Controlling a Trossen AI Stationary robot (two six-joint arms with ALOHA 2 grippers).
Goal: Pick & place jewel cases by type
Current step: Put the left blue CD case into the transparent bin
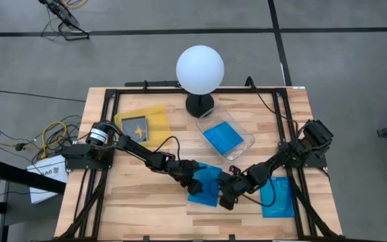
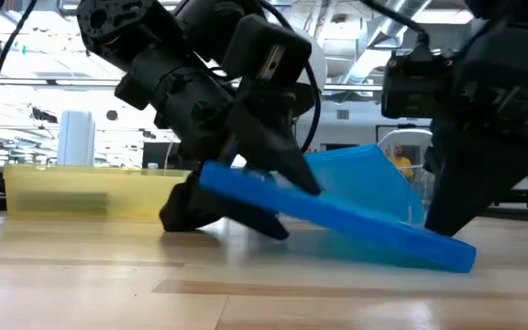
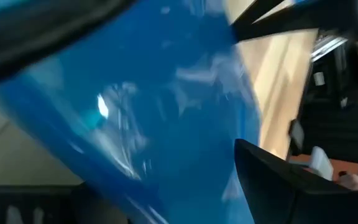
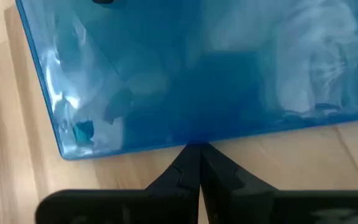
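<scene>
I see the shallow yellow plastic tray holding one dark grey jewel case, the clear plastic tray one blue case. My left gripper straddles a tilted bright blue square jewel case, fingers spread; my right gripper, pinched closed, touches its edge.

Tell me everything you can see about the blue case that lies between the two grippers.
The blue case is a thin, flat, square case of glossy see-through blue plastic. It sits near the front middle of the wooden table. In the low view it is tilted: one edge rests on the wood and the other is raised on the side of the left gripper, whose fingers are open around that raised edge. The right gripper, fingers shut, points at its opposite edge, apparently touching it.
</scene>
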